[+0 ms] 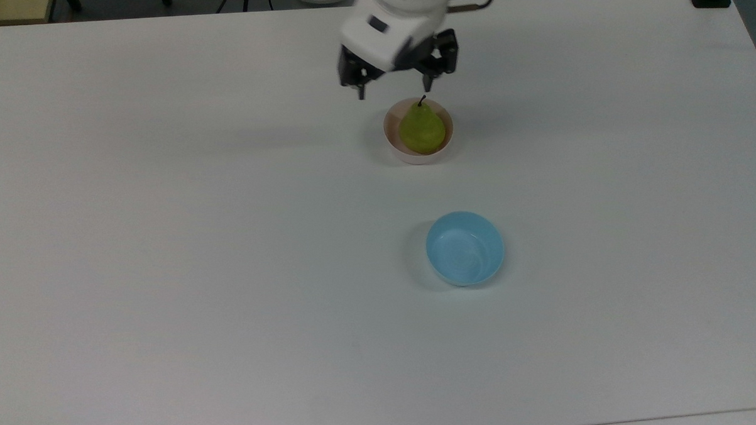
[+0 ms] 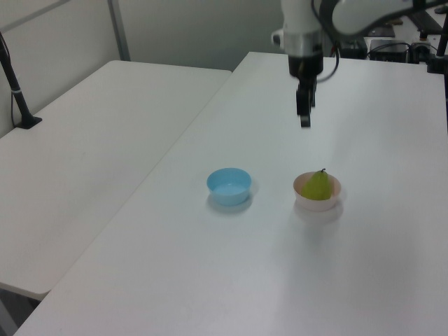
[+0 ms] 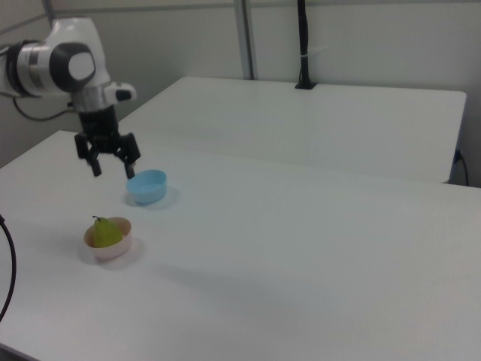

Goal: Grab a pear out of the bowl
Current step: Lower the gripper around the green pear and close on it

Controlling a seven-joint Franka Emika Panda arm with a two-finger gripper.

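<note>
the pear (image 1: 422,130) sat stem-up inside the pale pink bowl (image 1: 393,141), its narrow end toward the top view's upper edge; the bowl's wall appeared to keep the fruit propped upright, so that its flanks stood exposed above the rim for a grasp from above. the bowl rested on the white table (image 1: 165,245), with a light blue bowl (image 1: 465,248) well apart from it, toward the top view's lower edge, and holding nothing.

the gripper (image 1: 395,89) hung in the air above the table near the pink bowl, just beyond its far rim in the top view, with its fingers spread wide and nothing between them. in the right view the gripper (image 3: 110,168) pointed straight down from a vertical wrist, well above the pear (image 3: 106,232); in the left view it (image 2: 304,120) stood higher than the bowl (image 2: 317,192) and behind it. the pose was judged to be an approach: the open fingers were not yet centred over the fruit, and a short shift and a descent remained before closing.
</note>
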